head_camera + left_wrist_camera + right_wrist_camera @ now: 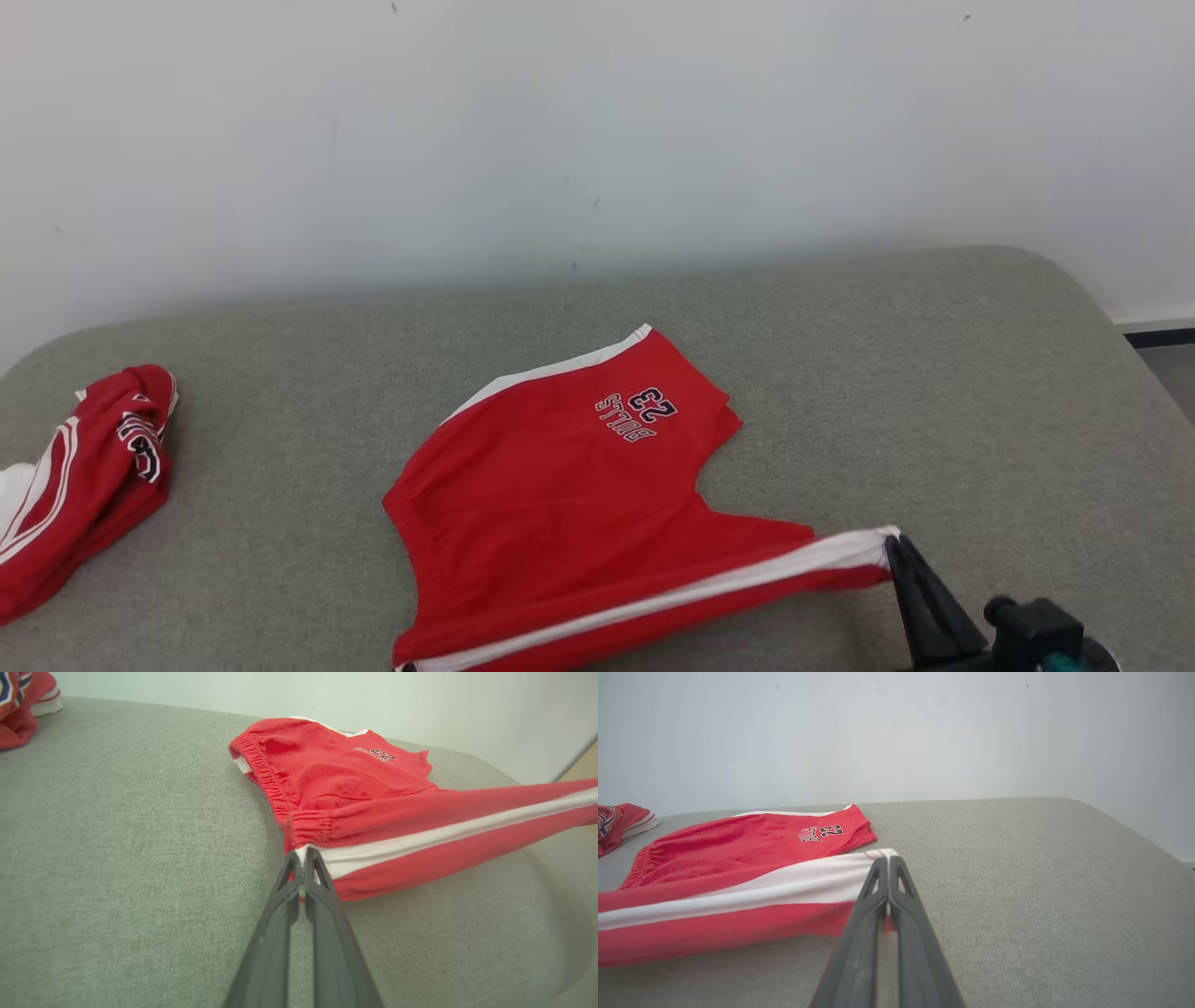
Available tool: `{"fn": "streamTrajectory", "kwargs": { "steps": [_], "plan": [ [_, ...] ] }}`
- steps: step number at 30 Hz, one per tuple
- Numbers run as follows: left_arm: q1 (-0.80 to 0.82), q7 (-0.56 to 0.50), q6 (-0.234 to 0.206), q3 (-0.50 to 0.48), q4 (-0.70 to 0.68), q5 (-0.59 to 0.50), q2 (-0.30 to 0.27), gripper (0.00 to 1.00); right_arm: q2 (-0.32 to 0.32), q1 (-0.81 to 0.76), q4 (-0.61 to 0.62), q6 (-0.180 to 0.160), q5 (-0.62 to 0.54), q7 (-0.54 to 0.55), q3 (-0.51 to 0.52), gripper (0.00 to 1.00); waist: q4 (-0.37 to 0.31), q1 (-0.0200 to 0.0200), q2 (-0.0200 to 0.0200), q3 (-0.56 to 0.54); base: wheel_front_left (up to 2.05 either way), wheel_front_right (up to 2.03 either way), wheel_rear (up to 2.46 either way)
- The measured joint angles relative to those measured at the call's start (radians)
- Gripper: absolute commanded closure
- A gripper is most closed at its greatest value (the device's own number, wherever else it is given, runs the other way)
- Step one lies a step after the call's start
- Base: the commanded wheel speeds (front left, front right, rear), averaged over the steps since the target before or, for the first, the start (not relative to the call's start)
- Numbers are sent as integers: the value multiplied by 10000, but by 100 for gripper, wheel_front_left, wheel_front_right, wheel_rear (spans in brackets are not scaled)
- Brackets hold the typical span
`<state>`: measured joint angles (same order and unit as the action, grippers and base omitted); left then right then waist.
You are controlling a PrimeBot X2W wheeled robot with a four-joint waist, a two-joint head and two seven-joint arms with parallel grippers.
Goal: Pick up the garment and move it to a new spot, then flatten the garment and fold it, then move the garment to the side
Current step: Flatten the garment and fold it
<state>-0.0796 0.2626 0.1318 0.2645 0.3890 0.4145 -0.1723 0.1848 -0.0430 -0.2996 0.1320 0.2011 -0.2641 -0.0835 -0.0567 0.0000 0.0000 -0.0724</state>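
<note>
Obs, single moment, both arms engaged.

**R arm:** in head view you see the right hand (893,545) at the lower right. Its two dark fingers slant up and to the left, and the black wrist block sits behind them at the frame's near-right corner. The fingers are pressed together, clenched on the hem corner of the shorts (560,485), right at the end of the white side stripe (709,586). The R wrist view agrees: fingertips meet on the white hem edge, no gap betw. them.

**L arm:** in the L wrist view the left hand (302,852) comes in low over the worktop (934,392), fingers converging to a point. They are clamped on the waistband corner where the white stripe ends, with gathered elastic just above the tips.

**Garment:** red shorts, approx. centre of the grey fabric-covered worktop, near side. Waistband to the left, legs to the right. The near edge w/ stripe runs taut betw. your two hands and looks raised a little off the surface, shadow underneath. The far leg lies flat, w/ the "BULLS 23" print (637,415) upside down in head view.

**Other:** a 2nd red garment (84,476) is crumpled at the far-left edge of the worktop, well apart from the shorts. A pale wall (597,140) stands behind.
</note>
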Motion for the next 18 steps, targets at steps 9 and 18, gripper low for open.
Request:
{"fn": "streamTrajectory", "kwargs": {
  "steps": [9,18],
  "plan": [
    [1622,0,-2,443,-173,-332,-111,100,192,2470,-951,0,-226,2,-178,100,604,2,1,682,0,0,0],
    [3713,0,0,591,23,-616,127,100,633,5204,-2115,0,-585,-2,-614,100,1184,3,2,1904,0,0,0]
  ]
}}
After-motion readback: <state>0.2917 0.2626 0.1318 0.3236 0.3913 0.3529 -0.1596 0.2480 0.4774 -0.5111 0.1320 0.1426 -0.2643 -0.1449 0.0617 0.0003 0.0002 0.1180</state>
